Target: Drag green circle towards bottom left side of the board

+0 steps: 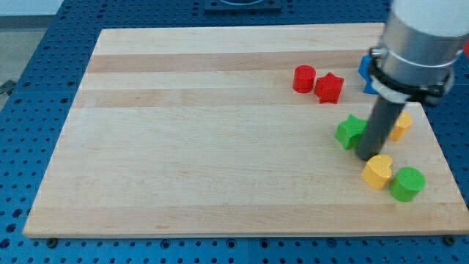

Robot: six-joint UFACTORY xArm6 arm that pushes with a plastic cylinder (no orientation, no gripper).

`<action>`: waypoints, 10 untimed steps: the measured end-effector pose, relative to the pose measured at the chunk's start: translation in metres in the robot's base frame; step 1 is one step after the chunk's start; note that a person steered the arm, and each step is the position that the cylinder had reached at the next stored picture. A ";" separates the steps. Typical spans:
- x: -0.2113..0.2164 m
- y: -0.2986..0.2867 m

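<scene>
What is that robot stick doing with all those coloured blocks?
A robot arm is sliding blocks about a wooden board with a dark rod. My tip sits at the view's right, between a green block on its left and a yellow block just below it. The green circle, the one to drag to the bottom left, lies right of that yellow block, untouched. Two red blocks rest higher up.

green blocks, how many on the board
2: a green circle near the view's bottom right, and a green block just left of my tip. The arm may hide more.
</scene>
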State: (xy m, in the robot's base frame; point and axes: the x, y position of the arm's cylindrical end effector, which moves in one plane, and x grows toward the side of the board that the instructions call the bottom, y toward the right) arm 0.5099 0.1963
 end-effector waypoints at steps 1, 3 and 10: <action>0.000 0.044; 0.026 0.119; 0.040 0.085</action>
State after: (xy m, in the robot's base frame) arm 0.5499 0.2816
